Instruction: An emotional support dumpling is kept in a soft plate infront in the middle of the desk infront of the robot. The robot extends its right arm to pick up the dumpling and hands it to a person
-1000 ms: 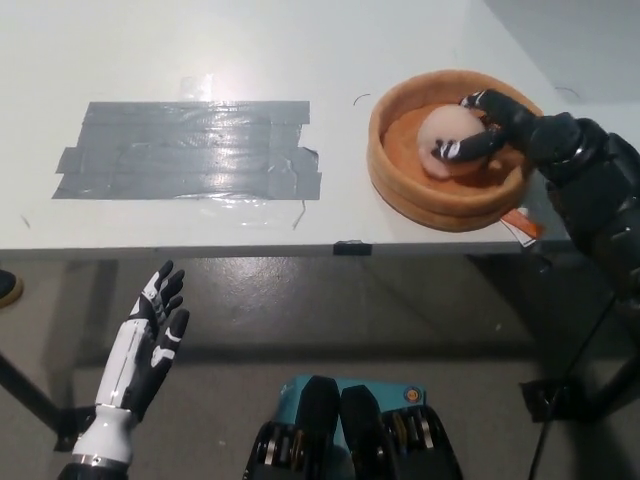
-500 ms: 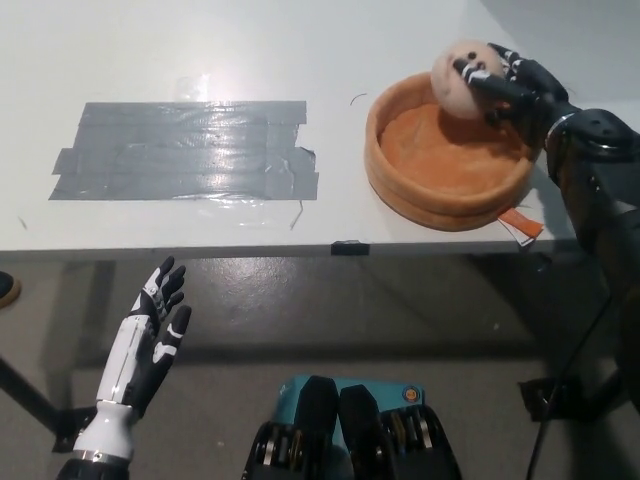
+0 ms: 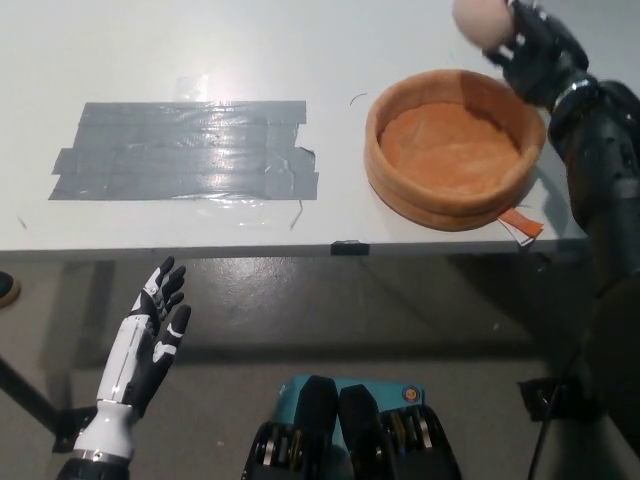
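Note:
My black right hand (image 3: 535, 50) is raised at the top right of the head view, shut on a pale pink dumpling (image 3: 482, 20) that is partly cut off by the picture's top edge. The dumpling hangs above and beyond the far rim of the soft orange plate (image 3: 400, 175), which lies with nothing in it on the right side of the white desk (image 3: 180, 50). Low at the left, below the desk's front edge, my white left hand (image 3: 150, 345) rests open with its fingers spread.
A wide patch of grey tape (image 3: 185, 150) covers the left middle of the desk. A small orange tag (image 3: 521, 222) sticks out beside the plate near the desk's front right edge. Grey floor shows below the desk.
My right hand lifted the dumpling out of the plate and carried it up and away past the far rim. The plate now holds nothing. The left hand stayed put.

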